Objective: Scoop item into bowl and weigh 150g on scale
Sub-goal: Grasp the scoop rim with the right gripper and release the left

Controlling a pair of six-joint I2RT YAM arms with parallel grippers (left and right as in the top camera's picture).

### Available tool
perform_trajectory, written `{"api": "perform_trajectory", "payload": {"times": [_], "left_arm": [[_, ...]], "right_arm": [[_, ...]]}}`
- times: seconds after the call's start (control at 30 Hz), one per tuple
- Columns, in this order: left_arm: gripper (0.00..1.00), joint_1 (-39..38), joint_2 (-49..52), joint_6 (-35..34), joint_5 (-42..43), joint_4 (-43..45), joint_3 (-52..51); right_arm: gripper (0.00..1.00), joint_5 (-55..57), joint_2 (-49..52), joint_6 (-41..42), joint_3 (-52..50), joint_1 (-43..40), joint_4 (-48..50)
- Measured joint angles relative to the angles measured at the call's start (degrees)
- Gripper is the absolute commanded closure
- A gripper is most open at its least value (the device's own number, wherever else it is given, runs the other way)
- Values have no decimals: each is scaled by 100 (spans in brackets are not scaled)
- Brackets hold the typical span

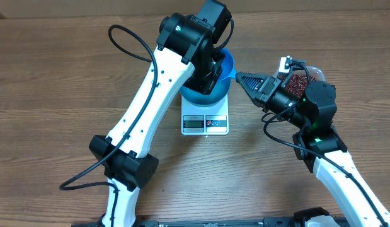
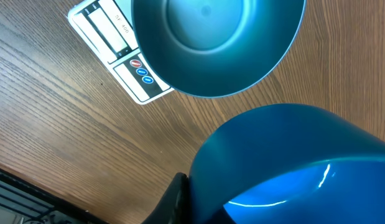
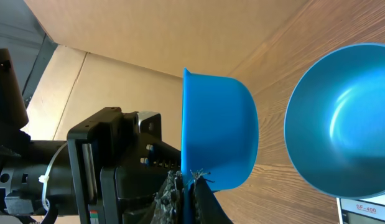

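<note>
The right fingers are clamped on the rim of a tipped second bowl (its mouth turned sideways), and the left fingers are closed on it from the opposite side. Just below both, the bowl sits on the scale. The beans lie behind the right fingers in a clear tub.

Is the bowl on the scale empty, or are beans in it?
Empty: the left wrist view looks straight into the bowl on the scale, and its blue inside is bare.
</note>
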Motion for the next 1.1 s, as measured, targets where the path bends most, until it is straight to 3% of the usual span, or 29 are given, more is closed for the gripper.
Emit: {"api": "perform_trajectory", "payload": {"times": [0.07,0.17,0.2,0.3,0.4,0.73,0.97,1.03,1.07,1.1], "left_arm": [[94,0,0,0,0,-2,0],[94,0,0,0,0,-31,0],[94,0,0,2,0,-57,0],[93,0,0,0,0,-136,0],[93,0,0,2,2,-149,0],[89,0,0,0,0,-142,0],[88,0,0,0,0,-142,0],[82,0,0,2,0,-140,0],[74,0,0,0,0,-142,0],[60,0,0,2,0,-140,0]], "right_arm": [[70,4,0,4,0,0,4],[61,2,0,-7,0,0,-9],[62,0,0,-7,0,0,-7],[82,-2,0,-37,0,0,-7],[90,-2,0,-48,0,0,-15],[89,2,0,-72,0,0,-11],[96,2,0,-76,0,0,-17],[96,2,0,-85,0,0,-17],[96,0,0,-85,0,0,-15],[96,0,0,-85,0,0,-17]]}}
